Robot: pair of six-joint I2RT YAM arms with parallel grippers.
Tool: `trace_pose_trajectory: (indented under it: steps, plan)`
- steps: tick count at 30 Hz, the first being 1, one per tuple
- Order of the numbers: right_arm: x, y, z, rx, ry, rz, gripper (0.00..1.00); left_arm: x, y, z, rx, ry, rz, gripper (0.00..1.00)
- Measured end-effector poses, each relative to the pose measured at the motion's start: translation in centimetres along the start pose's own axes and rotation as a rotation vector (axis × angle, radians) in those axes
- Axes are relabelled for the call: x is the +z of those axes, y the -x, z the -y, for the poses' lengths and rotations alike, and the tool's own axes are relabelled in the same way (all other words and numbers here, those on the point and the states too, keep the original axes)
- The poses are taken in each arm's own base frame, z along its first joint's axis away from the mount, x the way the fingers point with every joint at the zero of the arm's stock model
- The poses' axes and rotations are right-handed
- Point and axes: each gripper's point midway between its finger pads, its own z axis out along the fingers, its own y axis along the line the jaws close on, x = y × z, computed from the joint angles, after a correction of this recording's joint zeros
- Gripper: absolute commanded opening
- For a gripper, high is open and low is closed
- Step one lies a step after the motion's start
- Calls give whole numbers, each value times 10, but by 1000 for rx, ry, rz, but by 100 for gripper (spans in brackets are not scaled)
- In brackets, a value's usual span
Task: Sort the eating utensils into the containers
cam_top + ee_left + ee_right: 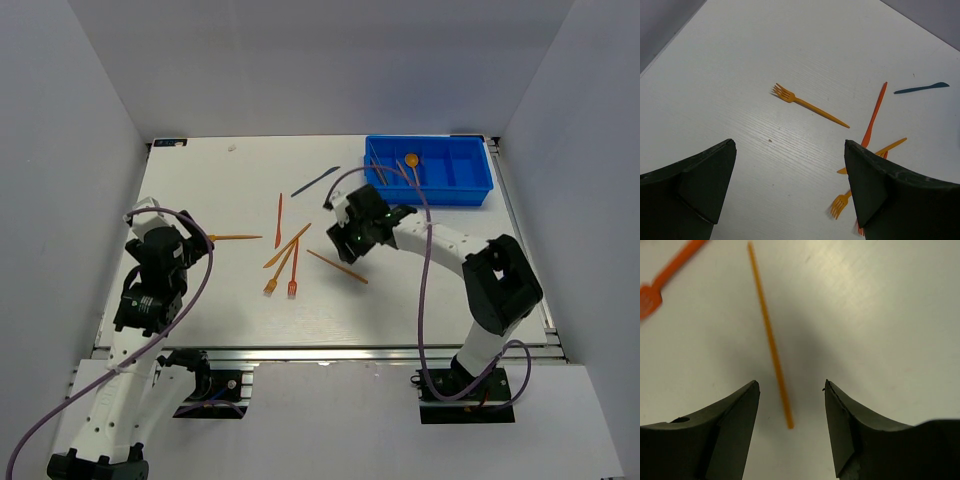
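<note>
white wood-grained tabletop (200, 300) is enclosed on 3 sides by pale grey walls (60, 150). 2 arms are bolted at its near edge, the left arm (150, 290) bent over the left side and the right arm (500, 280) reached toward the middle. a blue tray (430, 193), split by dividers into 4 compartments, is set at the far right corner of the table. a dark utensil (380, 172) and an orange spoon (411, 160) are seen lying in its left half (exactly which compartments cannot be told).

the right gripper (791, 385) is held low over the middle of the table, left of the tray, with its fingers spread and nothing gripped. a thin orange handle (769, 340) is seen flat on the table, its end just within the gap between the fingertips. the left gripper (790, 144) is held above the table's left side, likewise spread wide and empty. a lone orange fork (807, 106) is laid ahead of it, apart from the rest.

between the arms, a red-orange knife (279, 220), a long orange utensil (287, 245), a second orange fork (277, 275) and a red-orange fork (293, 272) are loosely grouped. a dark blue knife (315, 181) is seen farther back, toward the tray.
</note>
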Motion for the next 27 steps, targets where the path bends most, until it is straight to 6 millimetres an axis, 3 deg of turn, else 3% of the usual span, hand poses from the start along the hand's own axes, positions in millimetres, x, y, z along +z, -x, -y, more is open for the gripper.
trace_pose_trajectory:
  steps: [2, 4, 13, 14, 16, 17, 19, 27]
  plan:
    - [6, -30, -18, -4, 31, -91, 59, -1, 1, 0, -2, -2, 4, 98]
    - [7, -46, -24, -4, 41, -141, 59, -2, 2, 0, -4, -3, 7, 98]
    - [23, -71, -28, 2, 46, -223, 50, -3, 3, 0, -8, -7, 13, 98]
    - [24, -77, -29, 3, 48, -237, 44, -3, 3, 0, -8, -7, 13, 98]
    - [25, -78, -29, -2, 49, -236, 32, -3, 3, 0, -8, -7, 13, 98]
    - [26, -77, -30, -7, 47, -234, 17, -3, 3, 0, -8, -7, 13, 98]
    - [28, -77, -28, -10, 36, -233, 0, -3, 3, 0, -8, -7, 13, 98]
    - [16, -69, -21, -8, -36, -214, 0, -3, 3, 0, -8, -7, 13, 98]
